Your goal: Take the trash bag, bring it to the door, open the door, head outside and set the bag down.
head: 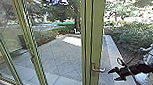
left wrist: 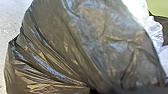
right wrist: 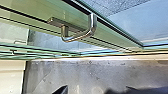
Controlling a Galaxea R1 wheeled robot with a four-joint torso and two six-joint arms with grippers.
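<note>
The door's green frame (head: 87, 40) stands upright right of centre in the head view, with a metal lever handle (head: 98, 69). My right gripper (head: 112, 75) comes in from the right, its fingertips apart, just right of the handle and not touching it. The right wrist view shows the handle (right wrist: 80, 36) close up on the green door frame (right wrist: 110, 32), and my right gripper (right wrist: 96, 89) with nothing seen between its fingers. The dark, shiny trash bag (left wrist: 75, 45) looms large in the left wrist view, its folds drawn together low down.
Glass panels with green posts (head: 34, 56) stand on the left. Beyond the glass lies a paved yard (head: 60, 53) with bushes (head: 132, 36) at the right. A pale, shiny shape (head: 151, 49) stands at the right edge, beside my right arm.
</note>
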